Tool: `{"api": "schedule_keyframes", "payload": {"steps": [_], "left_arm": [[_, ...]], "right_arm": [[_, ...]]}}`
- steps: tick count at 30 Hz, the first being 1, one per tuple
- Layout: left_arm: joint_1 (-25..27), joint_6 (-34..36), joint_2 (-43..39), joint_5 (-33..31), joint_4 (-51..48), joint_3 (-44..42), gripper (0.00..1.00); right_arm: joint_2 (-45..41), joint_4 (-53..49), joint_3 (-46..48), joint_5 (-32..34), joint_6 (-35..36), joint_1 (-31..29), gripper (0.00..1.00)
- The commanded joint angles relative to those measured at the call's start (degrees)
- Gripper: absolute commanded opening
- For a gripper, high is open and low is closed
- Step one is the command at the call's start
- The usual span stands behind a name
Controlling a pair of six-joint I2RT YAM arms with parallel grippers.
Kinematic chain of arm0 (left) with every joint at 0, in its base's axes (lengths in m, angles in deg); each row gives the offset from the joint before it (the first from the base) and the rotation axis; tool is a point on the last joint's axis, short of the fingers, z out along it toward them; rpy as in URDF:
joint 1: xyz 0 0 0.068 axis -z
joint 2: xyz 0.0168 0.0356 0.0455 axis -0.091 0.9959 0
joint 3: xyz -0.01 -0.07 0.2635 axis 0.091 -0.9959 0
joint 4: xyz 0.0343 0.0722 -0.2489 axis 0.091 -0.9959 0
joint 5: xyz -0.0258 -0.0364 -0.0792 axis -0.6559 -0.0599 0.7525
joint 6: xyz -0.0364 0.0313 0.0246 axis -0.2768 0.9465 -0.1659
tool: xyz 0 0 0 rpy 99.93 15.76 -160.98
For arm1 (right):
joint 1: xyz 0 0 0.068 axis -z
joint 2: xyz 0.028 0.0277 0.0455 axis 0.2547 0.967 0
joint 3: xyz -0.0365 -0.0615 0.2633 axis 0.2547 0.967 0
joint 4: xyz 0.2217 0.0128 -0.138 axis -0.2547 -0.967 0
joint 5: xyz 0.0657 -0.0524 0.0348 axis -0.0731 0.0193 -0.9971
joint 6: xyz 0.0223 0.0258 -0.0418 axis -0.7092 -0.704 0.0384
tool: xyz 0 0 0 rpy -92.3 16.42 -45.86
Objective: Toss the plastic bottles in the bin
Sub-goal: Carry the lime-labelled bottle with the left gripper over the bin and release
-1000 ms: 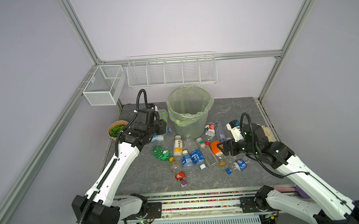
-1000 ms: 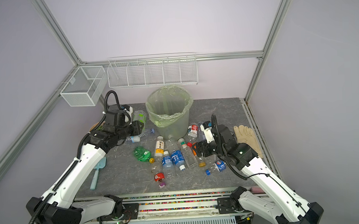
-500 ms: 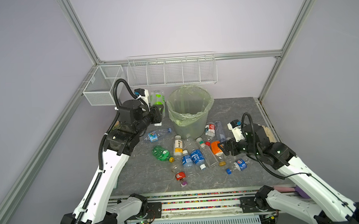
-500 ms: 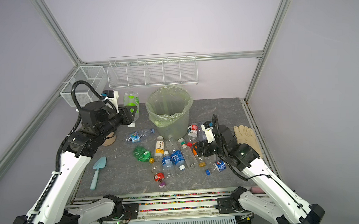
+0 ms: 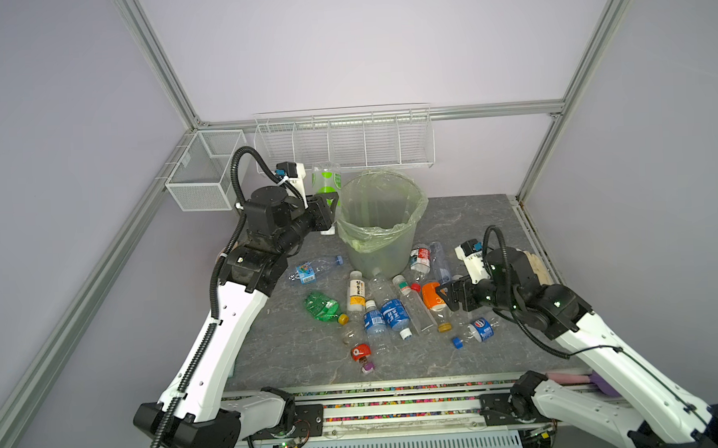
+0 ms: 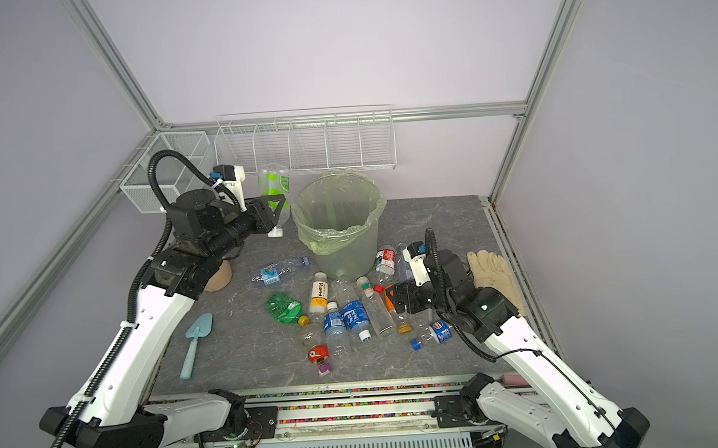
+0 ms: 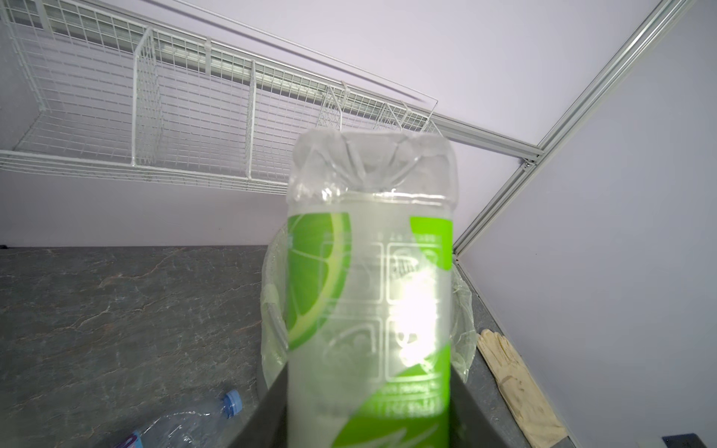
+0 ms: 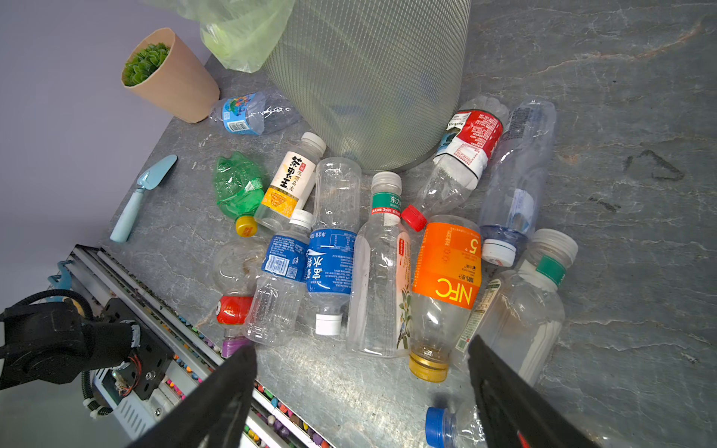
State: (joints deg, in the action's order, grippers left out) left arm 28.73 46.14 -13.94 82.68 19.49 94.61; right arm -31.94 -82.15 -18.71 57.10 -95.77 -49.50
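Observation:
My left gripper (image 5: 328, 204) (image 6: 275, 207) is shut on a clear plastic bottle with a green and white label (image 5: 326, 180) (image 6: 273, 184) (image 7: 368, 291). It holds the bottle cap down in the air, just left of the rim of the bin (image 5: 378, 191) (image 6: 337, 194) (image 7: 271, 306) (image 8: 368, 77). Several more plastic bottles lie on the table in front of the bin, among them an orange-labelled one (image 8: 446, 267) (image 5: 431, 301) and a crushed green one (image 5: 321, 305). My right gripper (image 5: 447, 298) (image 6: 399, 301) (image 8: 361, 347) hangs open and empty over the right end of that heap.
A tan plant pot (image 8: 170, 77) (image 6: 218, 277) stands left of the bin, partly behind my left arm. A pale blue trowel (image 6: 194, 340) lies at the front left. Gloves (image 6: 493, 277) lie at the right edge. White wire baskets (image 5: 345, 142) hang on the back wall.
My left arm has lifted the green-labelled bottle off the table to rim height and brought it closer to the bin. The right arm has not moved.

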Motion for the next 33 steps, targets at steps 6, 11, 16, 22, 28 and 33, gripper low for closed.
{"api": "schedule_keyframes", "payload": {"steps": [6,11,16,22,28,33], "left_arm": [[0.6,-0.9,5.2,2.8,3.5,5.0,0.30],[1.6,-0.1,10.1,3.4,2.4,9.9,0.30],[3.6,1.3,16.0,2.9,0.0,15.7,0.30],[5.7,2.6,23.0,2.0,-3.7,22.3,0.31],[6.5,2.3,30.6,0.6,-10.8,31.1,0.36],[9.0,6.6,39.0,-1.7,-28.1,48.3,0.78]], "right_arm": [[-1.0,-0.9,1.4,1.1,-0.5,-0.1,0.88],[-0.8,-0.9,1.4,1.1,-0.5,-0.1,0.88],[-1.2,-1.1,1.4,1.2,-0.6,-0.1,0.88],[-2.0,-1.8,1.6,1.9,-0.4,-0.1,0.88],[-2.4,-2.2,1.3,2.1,-0.2,-0.1,0.88],[-2.6,-2.3,1.4,2.3,-0.1,-0.2,0.88]]}}
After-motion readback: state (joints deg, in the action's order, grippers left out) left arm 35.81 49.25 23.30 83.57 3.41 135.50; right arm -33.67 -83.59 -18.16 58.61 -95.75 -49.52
